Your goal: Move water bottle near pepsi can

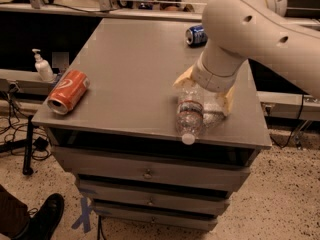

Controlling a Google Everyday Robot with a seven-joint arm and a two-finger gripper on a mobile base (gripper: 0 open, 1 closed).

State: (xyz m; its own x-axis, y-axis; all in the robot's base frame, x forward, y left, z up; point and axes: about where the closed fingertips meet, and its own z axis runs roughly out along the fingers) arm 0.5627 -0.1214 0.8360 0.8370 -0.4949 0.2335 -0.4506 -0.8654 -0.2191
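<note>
My gripper (204, 97) straddles the far end of the water bottle (190, 118), fingers spread wide and gripping nothing. The bottle lies on its side at the table's (125, 79) near right edge, with the pepsi can (196, 35) at the far side. It looks light, crushable and likely to roll, so I'd pinch its ribbed middle

txt: none legible -- pepsi can (196, 35), water bottle (190, 115) label unreadable | floor (280, 204) -- blue X (84, 215)

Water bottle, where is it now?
The water bottle lies on its side at the table's front edge, right of centre in the camera view, its base end beneath the gripper.
</note>
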